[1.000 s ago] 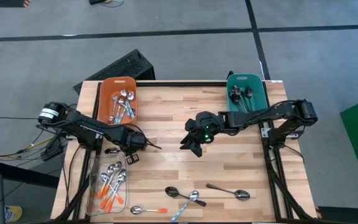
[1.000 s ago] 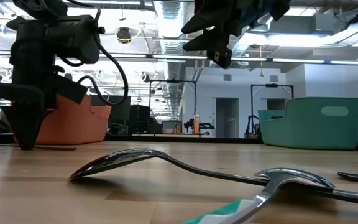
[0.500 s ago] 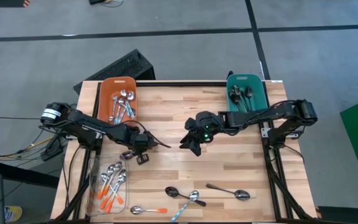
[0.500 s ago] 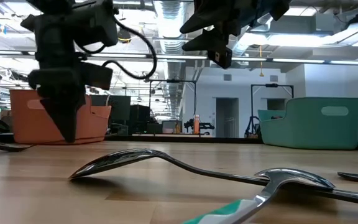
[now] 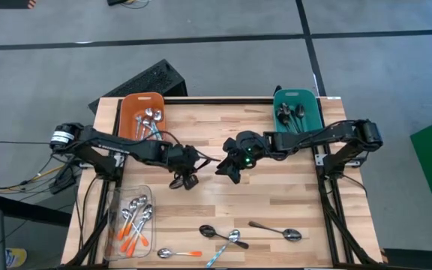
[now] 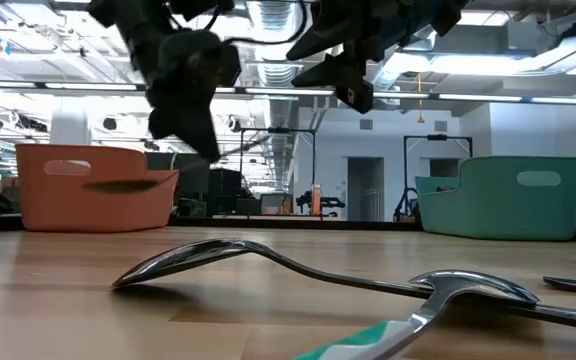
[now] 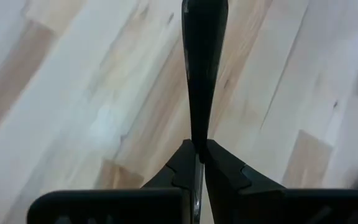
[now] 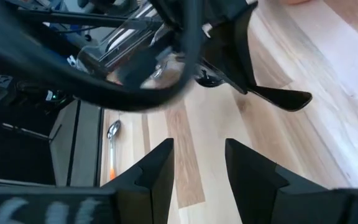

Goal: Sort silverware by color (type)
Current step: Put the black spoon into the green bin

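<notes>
My left gripper [image 5: 192, 162] hangs over the table's middle, shut on a dark spoon [image 5: 208, 160] whose slim free end sticks out toward the right. The left wrist view shows the spoon [image 7: 202, 56] running on past my shut fingers. My right gripper [image 5: 228, 171] hovers just right of it, open and with nothing between its fingers [image 8: 160, 162]. Other silverware: silver spoons in the orange bin [image 5: 130, 105], dark ones in the teal bin [image 5: 313, 109], orange-handled ones in a clear tray [image 5: 118, 196]. My left gripper pinches the dark spoon's narrow stem [image 7: 196, 134] between its two fingertips. The fingers slant down toward the table's right, and the spoon runs crosswise to them. Its flat, widening end [image 8: 284, 97] juts out free, clear of the table. The spoon's other end, its bowl, shows beyond the fingers.
Loose spoons lie near the table's front edge: two crossed [image 5: 223, 237], one dark [image 5: 276, 231], one orange-handled [image 5: 178, 253]. In the low view these fill the foreground [image 6: 228, 258]. Bare wood lies between the two bins and under both grippers.
My left gripper has gone from the clear tray's far end toward the table's right and risen, tipping from nearly straight down to a slant. The dark spoon has come with it, lifted clear of the table. My right gripper has stayed in place.
</notes>
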Robot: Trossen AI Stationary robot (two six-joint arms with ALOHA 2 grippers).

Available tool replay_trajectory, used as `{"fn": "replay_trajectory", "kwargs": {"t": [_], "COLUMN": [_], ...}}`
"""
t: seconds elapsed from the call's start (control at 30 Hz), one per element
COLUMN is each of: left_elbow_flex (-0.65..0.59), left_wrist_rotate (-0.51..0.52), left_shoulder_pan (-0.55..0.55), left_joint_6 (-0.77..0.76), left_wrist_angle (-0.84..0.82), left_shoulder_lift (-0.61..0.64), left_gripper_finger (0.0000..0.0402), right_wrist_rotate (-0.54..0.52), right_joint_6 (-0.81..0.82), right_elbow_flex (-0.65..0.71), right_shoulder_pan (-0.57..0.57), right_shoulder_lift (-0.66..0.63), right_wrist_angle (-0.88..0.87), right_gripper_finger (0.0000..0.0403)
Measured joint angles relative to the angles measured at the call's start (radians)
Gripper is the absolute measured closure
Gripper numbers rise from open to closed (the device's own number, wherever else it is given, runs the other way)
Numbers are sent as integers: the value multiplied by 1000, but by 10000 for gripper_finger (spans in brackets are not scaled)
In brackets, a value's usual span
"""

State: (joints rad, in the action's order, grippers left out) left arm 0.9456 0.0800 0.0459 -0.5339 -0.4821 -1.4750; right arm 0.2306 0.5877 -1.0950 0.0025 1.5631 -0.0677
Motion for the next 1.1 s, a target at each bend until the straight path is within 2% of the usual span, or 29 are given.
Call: {"fn": "replay_trajectory", "kwargs": {"t": [0.2,0.37,0.5,0.63,0.77,0.83,0.93,1.0,1.1], "left_elbow_flex": [104,211,301,401,476,486,487,488,488], "left_wrist_rotate": [19,108,150,164,335,377,362,313,194], "left_shoulder_pan": [-11,-17,-32,-16,16,10,2,4,5], "left_joint_6": [13,-12,-85,-225,-296,-282,-196,-112,24], "left_wrist_angle": [-89,-235,-386,-586,-765,-747,-596,-474,-309], "left_shoulder_lift": [3,5,9,29,71,100,135,140,130], "left_gripper_finger": [395,395,395,395,395,395,395,395,395], "right_wrist_rotate": [6,6,6,6,6,5,-40,-80,-83], "right_joint_6": [24,27,39,68,70,73,106,111,80], "right_elbow_flex": [0,-1,-1,-1,-1,-1,0,0,1], "right_shoulder_pan": [1,10,10,10,11,9,0,-1,0], "right_shoulder_lift": [-1,-41,-74,-107,-133,-142,-160,-177,-198], "right_wrist_angle": [3,1,-1,-13,-17,-28,-53,-35,94], "right_gripper_finger": [236,236,236,236,236,236,236,236,232]}}
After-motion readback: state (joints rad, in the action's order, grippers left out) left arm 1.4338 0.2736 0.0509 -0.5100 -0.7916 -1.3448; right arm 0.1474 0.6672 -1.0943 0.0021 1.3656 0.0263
